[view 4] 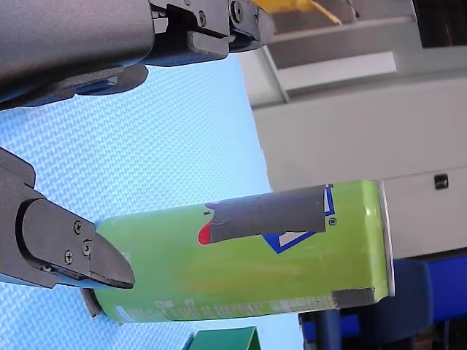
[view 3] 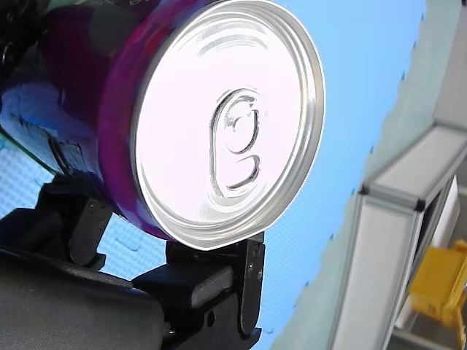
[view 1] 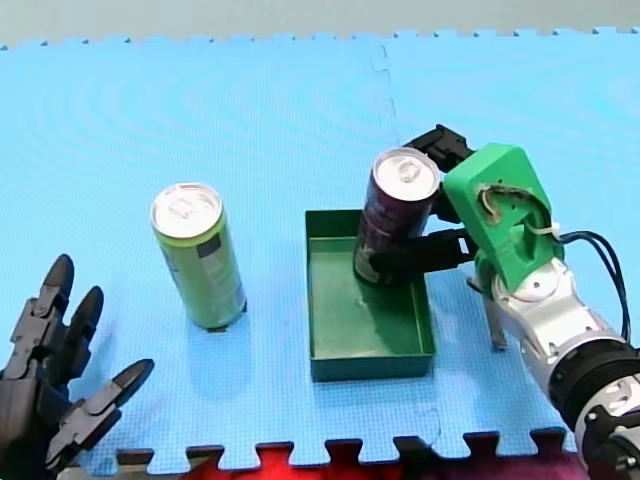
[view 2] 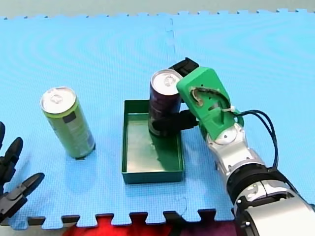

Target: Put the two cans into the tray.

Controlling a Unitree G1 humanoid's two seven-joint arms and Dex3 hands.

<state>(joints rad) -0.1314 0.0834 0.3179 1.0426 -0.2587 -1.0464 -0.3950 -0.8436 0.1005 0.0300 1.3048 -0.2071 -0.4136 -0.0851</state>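
Mat, right robot hand clasping purple can over tray, left robot hand empty at edge

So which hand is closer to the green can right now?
Left. The left hand is in front of the green can, apart from it and holding nothing. The right hand is on the far side of the tray, gripping the purple can.
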